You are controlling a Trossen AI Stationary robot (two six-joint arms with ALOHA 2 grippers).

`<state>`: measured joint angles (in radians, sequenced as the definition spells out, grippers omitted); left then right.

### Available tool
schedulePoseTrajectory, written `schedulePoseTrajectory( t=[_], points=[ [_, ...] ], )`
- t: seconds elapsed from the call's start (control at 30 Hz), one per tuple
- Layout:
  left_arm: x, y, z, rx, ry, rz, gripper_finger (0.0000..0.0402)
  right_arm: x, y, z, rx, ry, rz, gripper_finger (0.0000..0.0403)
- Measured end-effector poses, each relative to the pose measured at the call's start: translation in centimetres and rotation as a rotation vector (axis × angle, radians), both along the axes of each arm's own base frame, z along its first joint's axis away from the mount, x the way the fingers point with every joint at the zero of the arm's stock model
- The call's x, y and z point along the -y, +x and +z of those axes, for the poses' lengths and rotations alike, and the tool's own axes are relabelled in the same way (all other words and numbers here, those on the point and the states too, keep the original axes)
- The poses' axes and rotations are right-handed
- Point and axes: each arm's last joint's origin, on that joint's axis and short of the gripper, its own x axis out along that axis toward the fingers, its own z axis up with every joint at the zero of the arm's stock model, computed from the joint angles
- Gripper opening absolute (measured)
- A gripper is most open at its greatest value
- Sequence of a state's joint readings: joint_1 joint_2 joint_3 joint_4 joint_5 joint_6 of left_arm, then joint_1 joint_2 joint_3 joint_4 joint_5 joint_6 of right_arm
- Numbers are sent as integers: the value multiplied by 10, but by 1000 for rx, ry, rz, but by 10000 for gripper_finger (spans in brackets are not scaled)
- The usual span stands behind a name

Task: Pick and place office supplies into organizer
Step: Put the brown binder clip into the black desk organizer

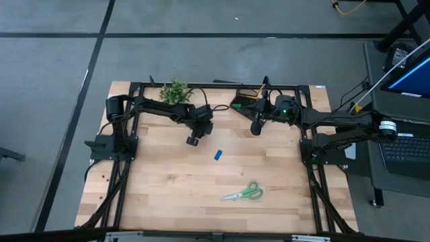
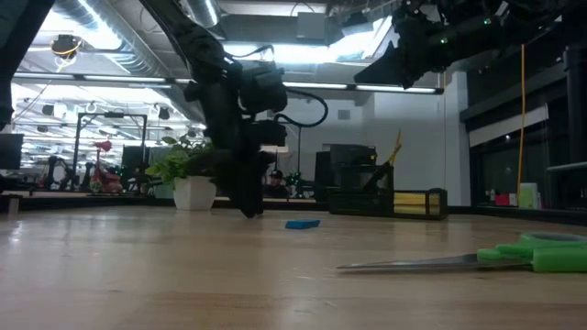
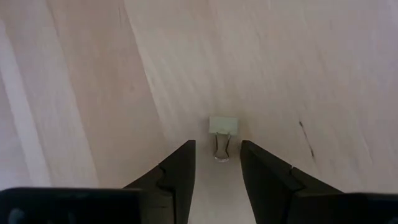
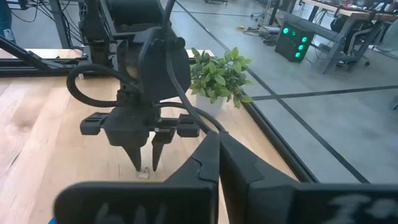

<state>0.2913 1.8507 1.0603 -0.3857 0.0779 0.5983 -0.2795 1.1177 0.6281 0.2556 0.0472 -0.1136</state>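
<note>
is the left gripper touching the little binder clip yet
Apart. The left wrist view shows the binder clip just past the open left gripper, bare table visible between each finger and the clip's wire handles.

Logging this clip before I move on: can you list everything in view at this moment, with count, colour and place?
Binder clip: one, pale with wire handles, on the table between the left gripper's open fingers.
Eraser: one, blue, mid-table.
Scissors: one pair, green handles, front of the table.
Organizer: one, black, back edge of the table, with yellow items in it.
Potted plant: one, green, back edge, left of the organizer.
Table: one, light wood.
Laptop: one, dark, on a stand right of the table.
Left gripper: low over the binder clip.
Right gripper: fingers shut, raised in front of the organizer, empty.
</note>
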Motion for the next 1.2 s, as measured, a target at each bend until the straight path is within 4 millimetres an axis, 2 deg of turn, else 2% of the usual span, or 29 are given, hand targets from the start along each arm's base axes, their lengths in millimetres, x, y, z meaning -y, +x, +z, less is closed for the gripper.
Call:
schedulePoseTrajectory(
  t=[0.3, 0.6, 0.83, 1.2],
  points=[
    [1, 0, 0, -2, -15, -26, 123, 0, 0, 0, 0, 0, 0, 18],
    [4, 2, -4, 32, -111, -69, 123, 0, 0, 0, 0, 0, 0, 17],
    [0, 4, -4, 54, -101, -33, 123, 0, 0, 0, -5, 1, 0, 6],
    [-1, 3, -4, 35, -80, 35, 123, 0, 0, -1, -6, 1, 0, 24]
  ],
)
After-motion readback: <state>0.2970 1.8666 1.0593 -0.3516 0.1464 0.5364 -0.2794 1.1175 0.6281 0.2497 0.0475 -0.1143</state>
